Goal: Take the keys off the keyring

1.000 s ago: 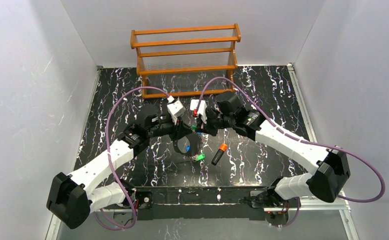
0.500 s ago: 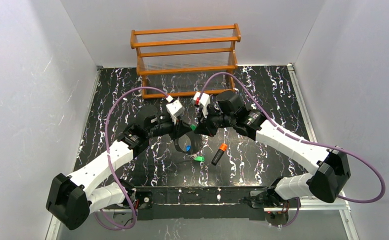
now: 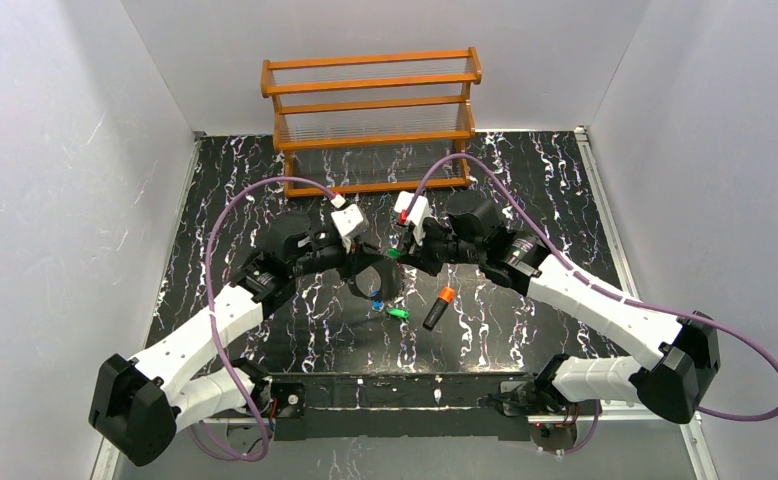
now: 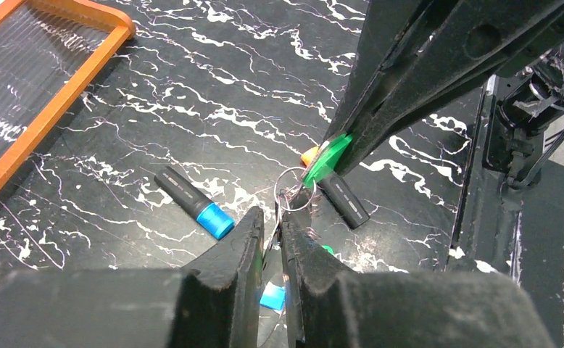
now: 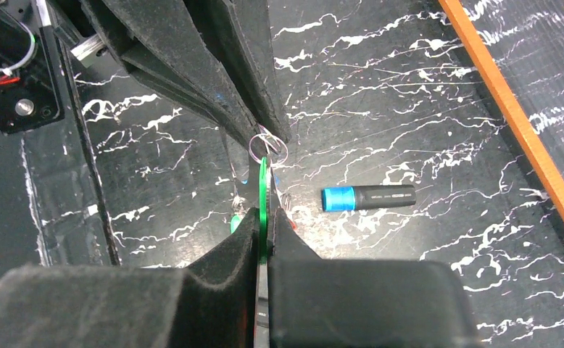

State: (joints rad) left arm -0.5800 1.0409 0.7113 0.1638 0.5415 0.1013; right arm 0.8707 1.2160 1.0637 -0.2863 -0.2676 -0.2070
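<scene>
Within the last second the right gripper [image 5: 263,217], clamped on a green key [image 4: 328,158], has swung its wrist away from the left gripper [image 4: 270,216], which pinches the keyring [image 3: 355,289] just beyond and left of the orange-capped marker [image 3: 438,308]. The ring now sits more edge-on, so the pull-off appears under way but unfinished (a wire loop [image 4: 293,194] joins key to ring). Count: three keys, being the held one, a second green key [image 3: 397,313] hanging from the ring just left of that marker, and one blue key [image 3: 376,303] at the ring's near rim; one keyring; two markers, the other a blue-capped marker [image 4: 192,203]; one wooden rack [image 3: 370,105].
</scene>
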